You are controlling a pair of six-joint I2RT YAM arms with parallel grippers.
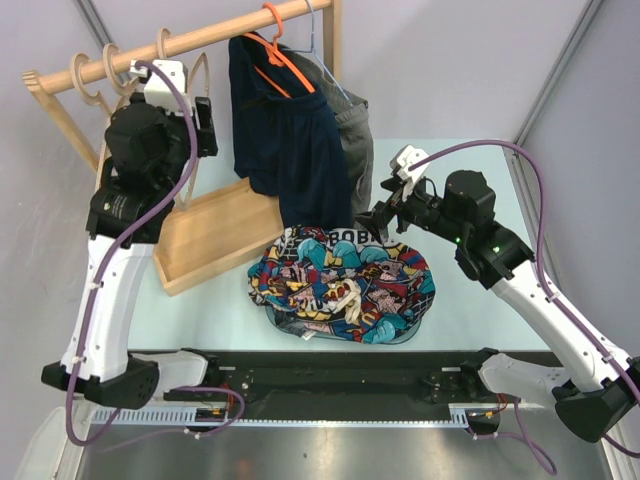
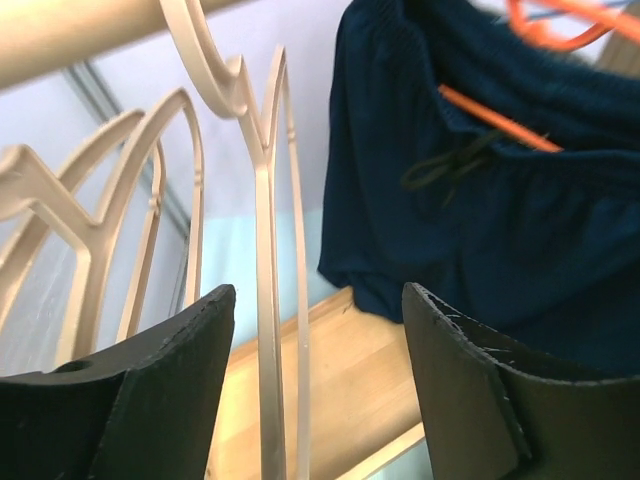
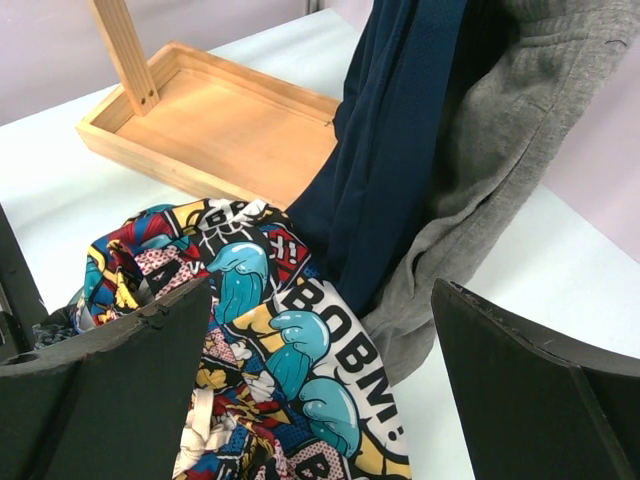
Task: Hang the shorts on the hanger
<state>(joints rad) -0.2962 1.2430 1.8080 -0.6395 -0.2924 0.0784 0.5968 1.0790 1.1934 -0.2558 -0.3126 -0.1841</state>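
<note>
The comic-print shorts (image 1: 345, 285) lie crumpled on the table in front of the rack; they also show in the right wrist view (image 3: 290, 370). Several beige wooden hangers hang at the left end of the rack bar. The nearest hanger (image 1: 163, 45) has its thin bars (image 2: 265, 300) running between my left gripper's fingers without touching them. My left gripper (image 1: 200, 115) (image 2: 315, 370) is open around those bars. My right gripper (image 1: 385, 222) (image 3: 320, 380) is open and empty, high above the table, well clear of the shorts.
A navy garment (image 1: 285, 150) (image 3: 400, 150) hangs on an orange hanger (image 1: 280, 50) mid-rack, with a grey cloth (image 1: 355, 150) (image 3: 500, 150) beside it on a thin pale-blue hanger. Both hang down close to the shorts. The rack's wooden tray base (image 1: 215, 235) (image 3: 220, 120) lies left of them.
</note>
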